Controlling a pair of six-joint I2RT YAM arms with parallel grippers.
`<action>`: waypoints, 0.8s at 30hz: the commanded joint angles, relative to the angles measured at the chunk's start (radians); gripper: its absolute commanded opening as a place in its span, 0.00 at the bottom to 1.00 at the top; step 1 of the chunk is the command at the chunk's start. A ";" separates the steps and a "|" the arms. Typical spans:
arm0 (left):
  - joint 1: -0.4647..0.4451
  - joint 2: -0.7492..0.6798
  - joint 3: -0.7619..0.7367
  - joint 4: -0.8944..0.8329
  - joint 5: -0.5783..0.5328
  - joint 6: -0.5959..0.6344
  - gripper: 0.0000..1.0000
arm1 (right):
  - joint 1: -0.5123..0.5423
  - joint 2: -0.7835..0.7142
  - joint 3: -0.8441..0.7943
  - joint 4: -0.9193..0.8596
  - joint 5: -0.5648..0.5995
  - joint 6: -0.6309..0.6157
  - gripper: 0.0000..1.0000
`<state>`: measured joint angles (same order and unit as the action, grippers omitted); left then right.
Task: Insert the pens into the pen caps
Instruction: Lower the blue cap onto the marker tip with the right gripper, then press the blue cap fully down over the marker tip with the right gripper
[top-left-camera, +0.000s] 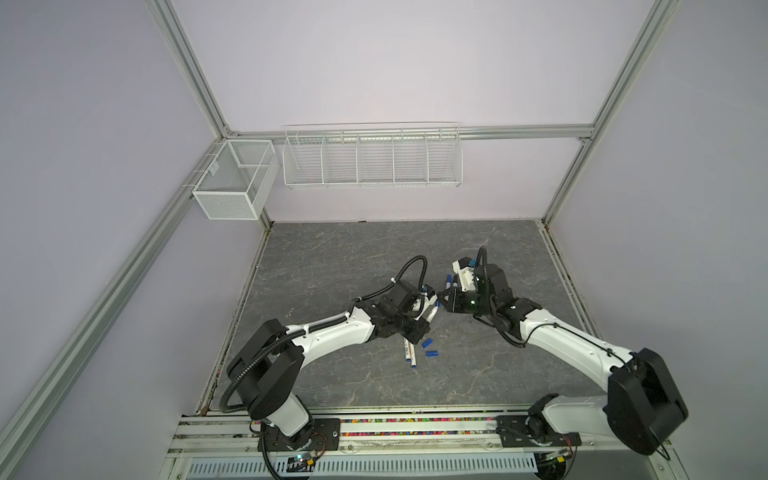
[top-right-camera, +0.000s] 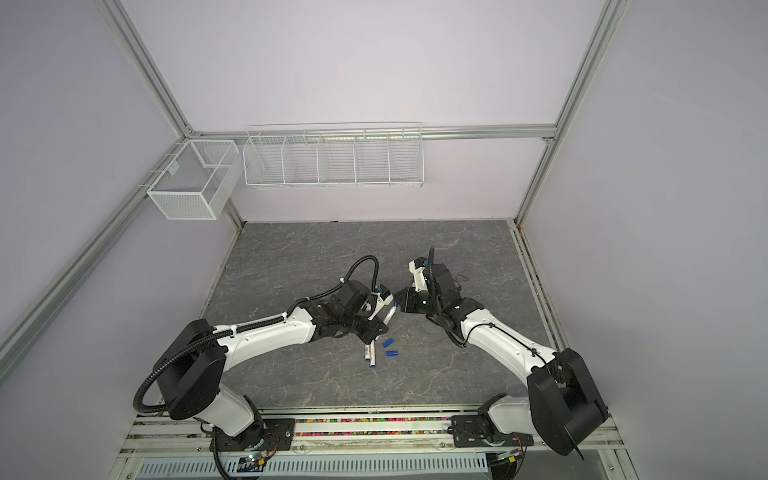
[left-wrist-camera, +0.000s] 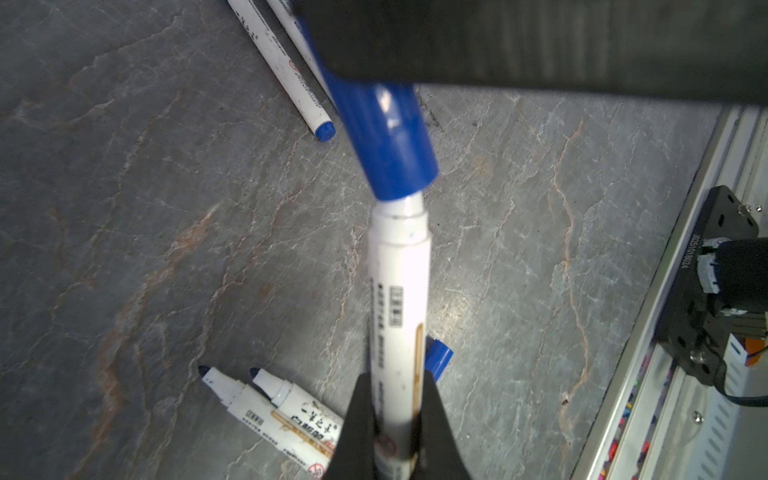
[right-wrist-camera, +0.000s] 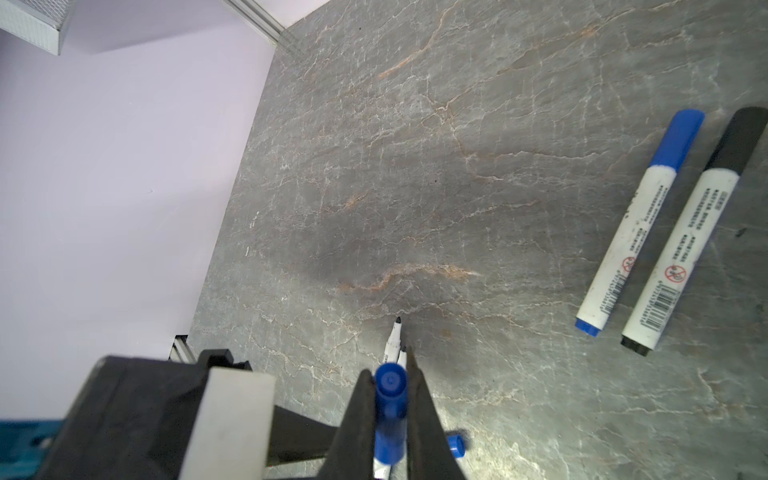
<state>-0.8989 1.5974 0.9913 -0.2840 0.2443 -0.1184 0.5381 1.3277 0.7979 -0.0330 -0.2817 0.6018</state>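
Between the closed jaws of the left gripper (left-wrist-camera: 397, 386) sits a white pen (left-wrist-camera: 399, 270), clamped on its barrel. Just ahead, its nose enters a blue cap (left-wrist-camera: 386, 141), pinched tight by the right gripper (right-wrist-camera: 388, 376). The cap tilts off the barrel's line, so it seems only partly seated: capping is underway. Next comes aligning the two and pressing together. Beyond the jaws, uncapped pens (left-wrist-camera: 237, 395) and loose caps (top-left-camera: 426, 343) lie on the table (left-wrist-camera: 124, 208); farther off, two capped pens (right-wrist-camera: 636, 232).

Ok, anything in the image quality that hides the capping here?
Left wrist view: blue cap soft with a glare spot, held pen clearer. Right wrist view: jaws and cap blurred up close, capped pens sharp. Both top views: evenly lit, loose pens too small for detail.
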 joint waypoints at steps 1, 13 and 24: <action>0.004 -0.001 0.030 0.012 -0.021 0.007 0.00 | 0.004 -0.026 -0.027 -0.055 -0.085 0.003 0.11; 0.008 -0.037 0.009 0.066 -0.018 -0.003 0.00 | -0.082 -0.038 -0.055 -0.146 -0.369 -0.011 0.10; 0.008 -0.036 0.006 0.068 -0.006 0.008 0.00 | -0.083 -0.026 -0.039 -0.249 -0.576 -0.120 0.11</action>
<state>-0.9085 1.5818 0.9890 -0.3279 0.2947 -0.1047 0.4183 1.3064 0.7738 -0.1238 -0.6170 0.5400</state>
